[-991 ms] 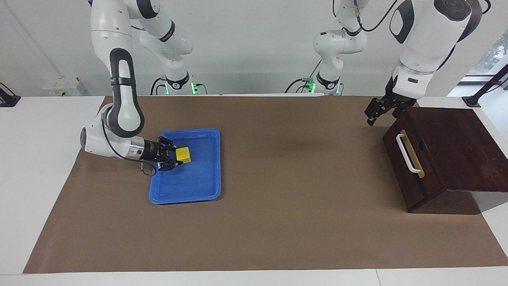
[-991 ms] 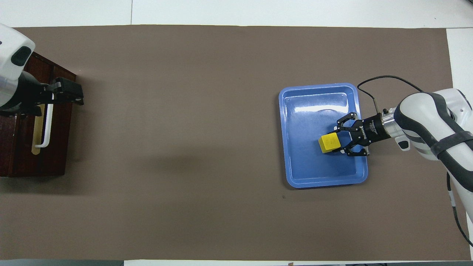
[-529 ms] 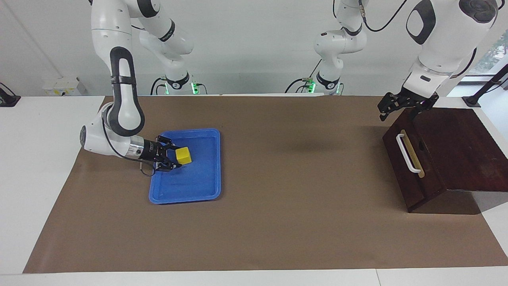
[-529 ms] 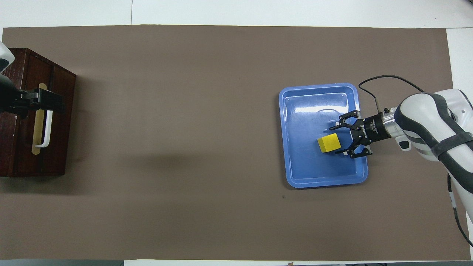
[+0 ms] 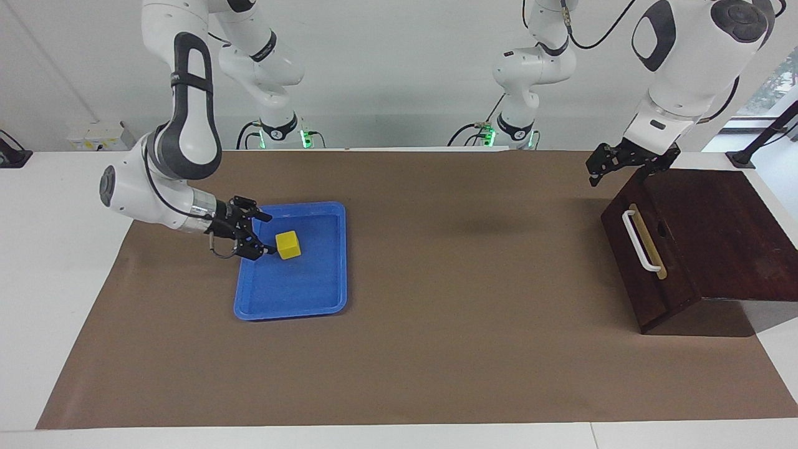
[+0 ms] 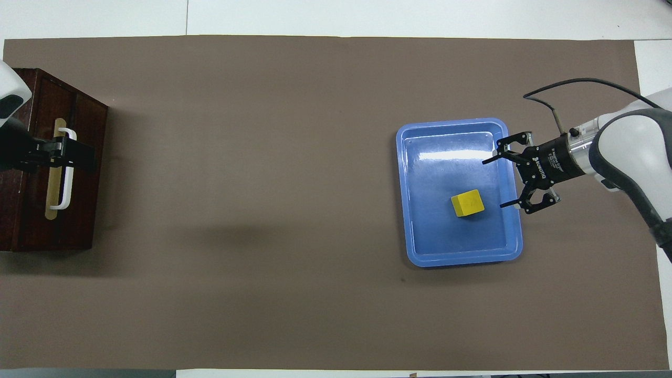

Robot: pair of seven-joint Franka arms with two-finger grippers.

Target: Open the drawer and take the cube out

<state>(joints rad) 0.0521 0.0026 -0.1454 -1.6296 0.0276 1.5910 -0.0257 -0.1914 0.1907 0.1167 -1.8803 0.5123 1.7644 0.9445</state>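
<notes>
The right gripper [image 5: 267, 233] stands with its jaws spread wide and nothing between them, hovering over the edge of the flat blue plastic tray [image 5: 324, 299] on the side toward the right arm's end of the table. Just beside its fingertips, but apart from them, the small bright-yellow cube [image 5: 288, 244] sits flat on the tray floor, roughly in the tray's middle. The tray lies on the brown paper mat [image 5: 436, 349] that covers the table. The left gripper [image 5: 600, 171] has its jaws open too and empty, hanging in the air over the handle side of the dark brown wooden drawer [image 5: 698, 243]. That drawer, with its white bar handle [image 5: 639, 240] on a tan strip, is pushed shut and stands well apart from the tray, at the left arm's end of the table.
</notes>
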